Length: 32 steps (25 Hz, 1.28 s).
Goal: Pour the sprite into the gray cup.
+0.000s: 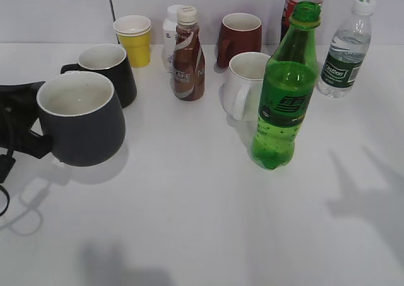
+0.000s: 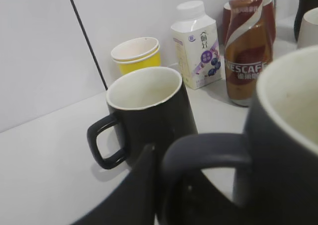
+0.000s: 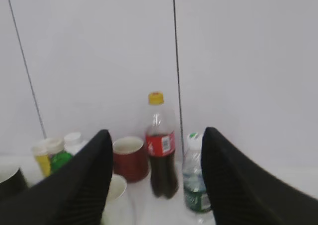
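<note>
The sprite [image 1: 285, 100], a tall green bottle with no cap, stands upright right of centre in the exterior view. A bit of green shows in the right wrist view [image 3: 61, 160], beside the left finger. The gray cup [image 1: 81, 123] is at the left, upright with its cream inside showing. My left gripper [image 1: 31, 137] is shut on its loop handle [image 2: 206, 153]; one black finger [image 2: 141, 187] lies against the handle's left side. My right gripper [image 3: 156, 185] is open and empty, raised and facing the back row; the exterior view shows only its shadow.
A black mug [image 1: 112, 70] stands just behind the gray cup. A yellow paper cup [image 1: 134, 40], a milk bottle [image 2: 196, 43], a brown Nescafe bottle [image 1: 188, 55], a red-brown mug [image 1: 240, 38], a white mug [image 1: 245, 84], a cola bottle [image 3: 161, 148] and a water bottle [image 1: 346, 49] stand along the back.
</note>
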Available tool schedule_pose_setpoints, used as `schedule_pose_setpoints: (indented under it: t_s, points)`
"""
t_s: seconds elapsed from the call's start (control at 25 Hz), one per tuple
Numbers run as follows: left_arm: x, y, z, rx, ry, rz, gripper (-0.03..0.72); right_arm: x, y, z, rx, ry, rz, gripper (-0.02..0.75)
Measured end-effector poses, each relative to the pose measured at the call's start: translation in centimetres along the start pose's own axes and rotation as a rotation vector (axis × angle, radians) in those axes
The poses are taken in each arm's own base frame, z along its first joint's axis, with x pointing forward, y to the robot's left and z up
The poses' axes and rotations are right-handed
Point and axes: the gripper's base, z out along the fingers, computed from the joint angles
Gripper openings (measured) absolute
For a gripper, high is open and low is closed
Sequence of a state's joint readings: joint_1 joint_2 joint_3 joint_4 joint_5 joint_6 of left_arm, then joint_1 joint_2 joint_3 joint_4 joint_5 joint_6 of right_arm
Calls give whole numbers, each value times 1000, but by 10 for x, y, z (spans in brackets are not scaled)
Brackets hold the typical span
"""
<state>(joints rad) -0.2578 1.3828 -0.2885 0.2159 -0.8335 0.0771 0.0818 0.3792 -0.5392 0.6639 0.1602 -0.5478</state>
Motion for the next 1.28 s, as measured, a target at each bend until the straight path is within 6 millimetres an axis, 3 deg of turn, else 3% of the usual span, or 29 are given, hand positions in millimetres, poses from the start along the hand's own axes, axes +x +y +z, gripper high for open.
schedule_pose_setpoints:
  t_s: [0.16, 0.24, 0.36, 0.56, 0.72, 1.04, 1.2, 1.28]
  points:
    - [-2, 0, -2, -2, 8, 3, 50, 44, -4, 15, -1, 161, 93, 422]
    - [0, 0, -2, -1, 20, 3, 50, 73, -6, 16, 4, 237, 127, 419]
    - [1, 0, -2, 1, 32, 5, 50, 101, -6, 13, 2, 286, 160, 419]
    - [1, 0, -2, 2, 33, 5, 50, 106, -1, 13, -42, 258, 174, 419]
    - [1, 0, -2, 2, 34, 5, 50, 117, 10, 23, -111, 348, 169, 418]
    - [1, 0, -2, 4, 35, 7, 50, 165, 43, 55, -190, 529, -40, 407]
    - [1, 0, -2, 6, 35, 9, 50, 180, 52, 71, -176, 453, -180, 418]
    - [1, -1, -2, 13, 35, 16, 50, 185, 56, 78, -180, 401, -192, 471]
